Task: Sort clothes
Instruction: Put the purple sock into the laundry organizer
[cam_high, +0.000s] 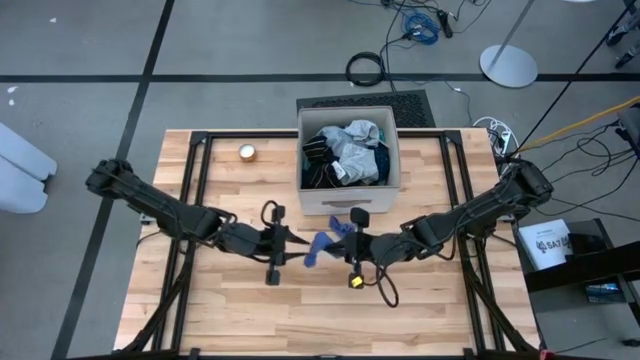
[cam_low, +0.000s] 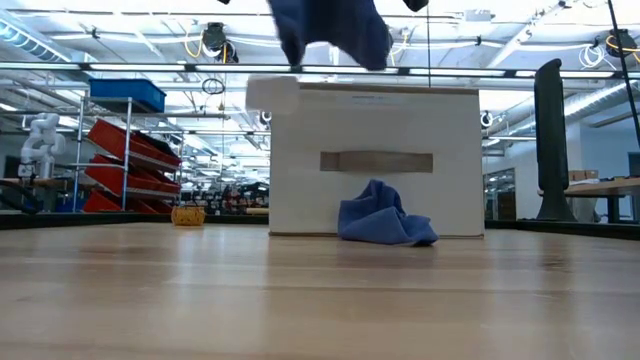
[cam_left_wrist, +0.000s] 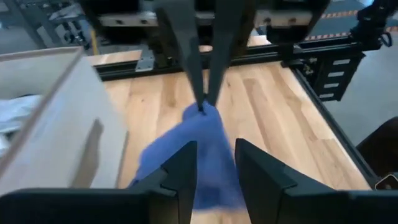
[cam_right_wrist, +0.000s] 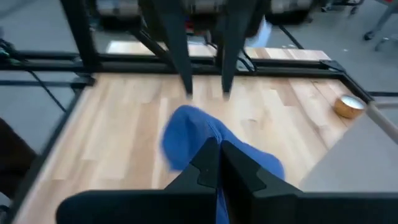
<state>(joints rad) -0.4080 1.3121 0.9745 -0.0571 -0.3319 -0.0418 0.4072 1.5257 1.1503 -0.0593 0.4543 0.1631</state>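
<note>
Right gripper (cam_right_wrist: 219, 155) is pinched shut on a blue cloth (cam_high: 322, 243), holding it up off the desk (cam_high: 230, 310) just in front of the beige box (cam_high: 348, 195), while the left gripper (cam_left_wrist: 213, 168) faces it with fingers spread apart, not gripping the fabric. A second blue garment (cam_low: 385, 217) lies crumpled on the desk against the box's front wall, and grey and dark clothes (cam_high: 345, 150) fill the box.

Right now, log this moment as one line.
right end effector: shut on blue cloth, lifted | left end effector: open beside it | box: clothes inside
</note>
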